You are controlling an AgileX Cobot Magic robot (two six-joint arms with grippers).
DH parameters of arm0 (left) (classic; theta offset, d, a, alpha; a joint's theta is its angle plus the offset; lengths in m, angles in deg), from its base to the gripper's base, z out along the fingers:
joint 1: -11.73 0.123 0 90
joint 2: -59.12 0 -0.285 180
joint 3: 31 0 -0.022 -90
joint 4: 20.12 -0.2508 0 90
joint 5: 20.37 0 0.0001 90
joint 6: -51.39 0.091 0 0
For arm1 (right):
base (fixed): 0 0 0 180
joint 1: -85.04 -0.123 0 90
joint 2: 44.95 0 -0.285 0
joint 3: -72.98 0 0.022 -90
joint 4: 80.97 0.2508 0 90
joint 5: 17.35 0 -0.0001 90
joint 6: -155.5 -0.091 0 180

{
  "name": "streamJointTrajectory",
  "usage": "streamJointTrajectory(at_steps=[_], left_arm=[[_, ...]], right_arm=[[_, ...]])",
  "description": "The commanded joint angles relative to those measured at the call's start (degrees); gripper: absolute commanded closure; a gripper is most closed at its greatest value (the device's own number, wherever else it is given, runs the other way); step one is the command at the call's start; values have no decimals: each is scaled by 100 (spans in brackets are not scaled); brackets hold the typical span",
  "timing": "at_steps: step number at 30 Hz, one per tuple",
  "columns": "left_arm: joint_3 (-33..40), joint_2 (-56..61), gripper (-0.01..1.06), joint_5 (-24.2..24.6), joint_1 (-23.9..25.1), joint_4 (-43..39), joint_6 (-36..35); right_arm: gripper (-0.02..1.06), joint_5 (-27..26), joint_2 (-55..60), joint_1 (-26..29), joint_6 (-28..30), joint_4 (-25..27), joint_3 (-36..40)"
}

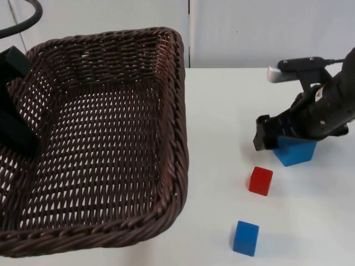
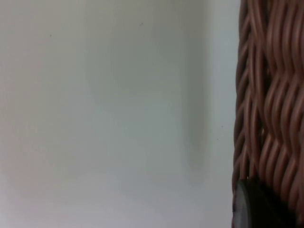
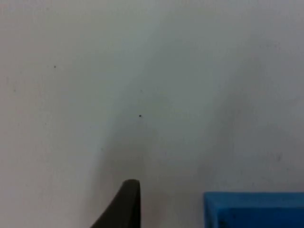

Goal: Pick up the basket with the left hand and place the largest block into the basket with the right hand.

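The basket (image 1: 100, 138), a dark brown wicker one with nothing in it, filled the left side of the top view, and the left gripper (image 1: 14, 105) sat at its left rim, though I could not tell how its fingers stood; the left wrist view caught just a strip of the weave against the white tabletop (image 1: 233, 111). Over on the right, the right gripper (image 1: 272, 138) sat down over the largest blue block (image 1: 294, 151), fingers spread, with one fingertip (image 3: 124, 204) beside the block's edge and not touching it. A red block (image 1: 260, 180) and a small blue block (image 1: 246, 238) lay nearer the front, well apart from the basket.
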Motion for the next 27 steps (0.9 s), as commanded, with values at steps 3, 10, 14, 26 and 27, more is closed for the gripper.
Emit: streamJointTrajectory(at_steps=[3,10,14,26,27], left_arm=[[-4,80,105,3,15,118,-41],[-4,80,105,3,15,118,-41],[-4,80,105,3,15,118,-41],[-4,80,105,-2,15,118,-41],[-4,80,105,-2,15,118,-41]], right_arm=[[-1,-127,95,-35,-1,0,-35],[2,-102,160,-35,-1,0,-35],[16,-102,160,-35,-1,0,-35],[105,818,-853,-35,63,-150,-35],[105,818,-853,-35,63,-150,-35]])
